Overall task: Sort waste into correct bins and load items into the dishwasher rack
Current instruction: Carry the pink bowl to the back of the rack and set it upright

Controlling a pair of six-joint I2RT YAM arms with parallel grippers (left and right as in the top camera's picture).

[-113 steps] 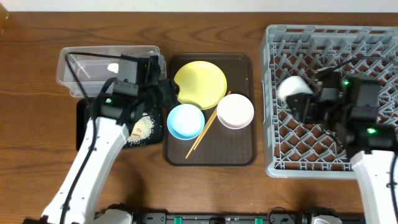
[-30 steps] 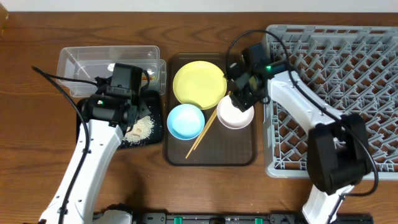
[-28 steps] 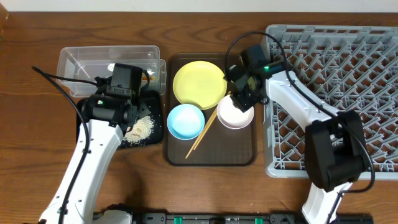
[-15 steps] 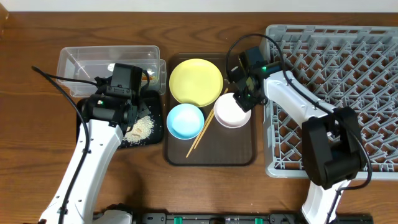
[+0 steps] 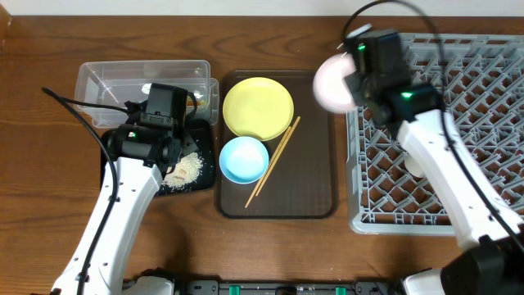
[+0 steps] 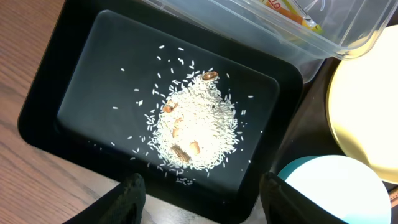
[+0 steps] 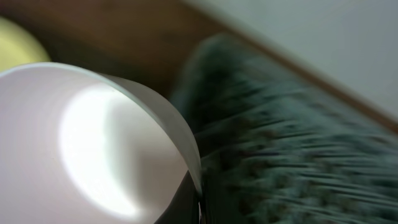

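Wooden table seen from above, with two robot arms. The right gripper (image 5: 350, 84) is clamped on a white bowl (image 5: 330, 84), holding it above the far right corner of a brown serving tray (image 5: 303, 192), just at the left edge of the grey dish rack (image 5: 483, 74). The bowl looks blurred. In the right wrist view it fills the left side of the picture, with a dark finger against its rim at the bottom edge. A small pale cup (image 5: 411, 168) sits inside the rack, partly hidden behind the right arm.

On the brown tray, a yellow plate (image 5: 258, 106) lies at the far end. A light blue bowl (image 5: 244, 160) sits near it, and wooden chopsticks (image 5: 273, 161) lie slanted just right of that bowl.

The left gripper (image 6: 205, 190) hangs over the near edge of a shallow black tray (image 6: 81, 81), its fingers (image 6: 132, 194) spread wide with nothing between them. A heap of white rice (image 6: 196, 127) with a few brown bits lies in the middle of the black tray, and loose grains are scattered around it. A clear plastic tub (image 5: 115, 82) stands just beyond the black tray. Inside it, at its right end, is a scrap (image 6: 292, 9) with orange on it.
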